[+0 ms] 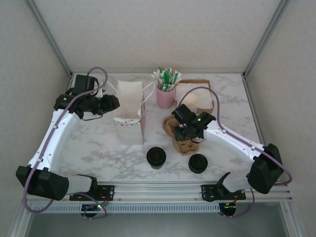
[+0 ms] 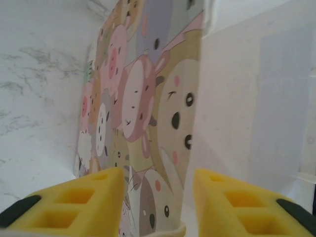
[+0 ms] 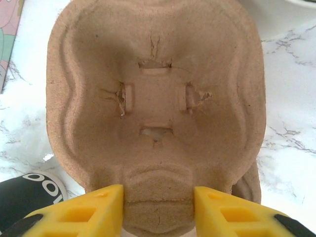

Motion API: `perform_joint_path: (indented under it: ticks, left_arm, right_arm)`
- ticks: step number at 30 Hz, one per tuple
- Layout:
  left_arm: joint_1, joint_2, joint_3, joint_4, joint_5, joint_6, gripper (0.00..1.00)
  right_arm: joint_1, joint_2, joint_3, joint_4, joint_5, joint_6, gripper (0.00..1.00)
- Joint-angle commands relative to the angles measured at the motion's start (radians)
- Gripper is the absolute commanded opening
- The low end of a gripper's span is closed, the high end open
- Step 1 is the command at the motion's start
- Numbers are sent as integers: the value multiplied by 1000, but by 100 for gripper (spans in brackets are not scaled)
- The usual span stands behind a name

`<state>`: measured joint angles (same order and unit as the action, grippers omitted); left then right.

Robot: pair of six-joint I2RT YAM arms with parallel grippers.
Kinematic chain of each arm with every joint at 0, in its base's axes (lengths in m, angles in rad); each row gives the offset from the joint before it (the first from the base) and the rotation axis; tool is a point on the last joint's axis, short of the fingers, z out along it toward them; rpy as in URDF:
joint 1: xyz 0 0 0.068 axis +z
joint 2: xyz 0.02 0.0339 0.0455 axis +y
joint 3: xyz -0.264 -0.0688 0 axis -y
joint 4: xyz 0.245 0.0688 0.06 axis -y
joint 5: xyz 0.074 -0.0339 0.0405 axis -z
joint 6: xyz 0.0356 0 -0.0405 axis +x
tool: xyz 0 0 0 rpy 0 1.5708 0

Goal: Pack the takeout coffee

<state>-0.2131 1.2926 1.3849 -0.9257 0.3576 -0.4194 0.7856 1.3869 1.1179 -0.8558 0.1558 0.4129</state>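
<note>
Right gripper (image 1: 183, 131): jaws opening at the near rim lobe of the pulp cup carrier (image 3: 158, 98). In the right wrist view the yellow fingers (image 3: 84, 210) touch that lobe on both sides.
pulp cup carrier: brown moulded pulp. One pocket with four slit tabs lies straight ahead of the right fingertips. Its near end is raised off the table.
left gripper (image 1: 111, 103): at the left wall of the white paper bag (image 1: 129, 106). In the left wrist view the top rim of the bag's side wall runs down between the yellow fingers (image 2: 94, 197), which stand part-way apart. Can't tell if the pads press the paper.
white paper bag: upright, just to the right of the left gripper. Ahead of the left fingers, the cartoon-animal print is left of the rim and the bag's open white inside is right of it.
left takeout coffee (image 1: 156, 157): upright on the table, on the near side of the right gripper and to its left, apart from the carrier. Black lid up; part of the cup wall shows below the lid from above.
right takeout coffee (image 1: 198, 163): upright, on the near side of the right gripper and a bit to its right, near the carrier's near end. Cup wall hidden under the lid from above.
pink holder (image 1: 166, 97): full of green-and-white wrapped sticks, beyond the right gripper and to its left, between the bag and the brown tray (image 1: 210, 96).
brown tray: beyond the right gripper, with a cream cup stack (image 1: 191, 101) in it.
marble table (image 1: 98, 153): everything stands on it.
</note>
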Motion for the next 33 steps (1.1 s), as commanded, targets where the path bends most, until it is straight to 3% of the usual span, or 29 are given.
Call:
perform_joint_path:
  ticks: [1,6,17,22,28,33]
  left_arm:
    - [-13,-58,-32,4,-71,-110,35]
    - [-27,-110,-71,30,-132,-197,21]
    - [-70,-198,-121,74,-290,-368,0]
    - [-127,-226,-172,138,-354,-461,0]
    - [-183,-168,-126,101,-392,-446,0]
    - [-209,-137,-99,90,-389,-429,15]
  right_arm:
    - [-4,7,-16,11,1,20,41]
    - [-8,11,-21,24,3,20,42]
    - [-19,29,-29,46,8,13,44]
    - [-25,24,-33,47,6,4,47]
    - [-33,9,-38,42,1,-10,49]
    - [-34,16,-43,41,-20,-11,49]
